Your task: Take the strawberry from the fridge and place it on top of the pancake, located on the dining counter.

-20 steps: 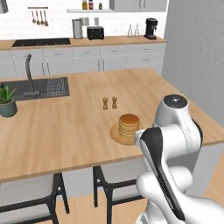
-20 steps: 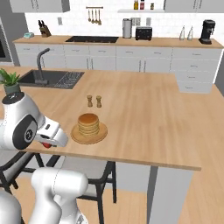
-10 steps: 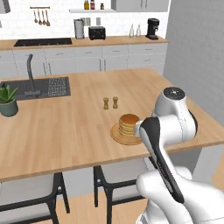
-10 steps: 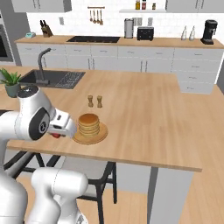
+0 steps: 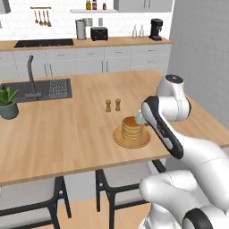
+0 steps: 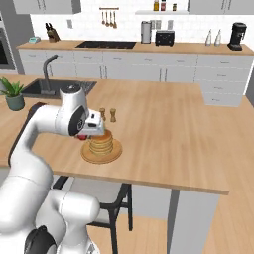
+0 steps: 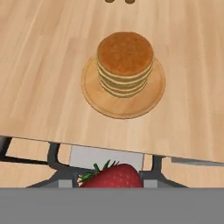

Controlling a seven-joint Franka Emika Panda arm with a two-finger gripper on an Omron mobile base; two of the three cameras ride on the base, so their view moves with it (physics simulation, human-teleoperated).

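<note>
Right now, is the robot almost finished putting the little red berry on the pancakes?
Nearly. Done: the tiny bright red strawberry is out of the fridge and sits at the tool, apparently held. In hand: the tool is beside the short golden-tan pancake stack on its round tan plate, over the near edge of the light-wood dining counter. Left: move over the bare top and let go.
</note>
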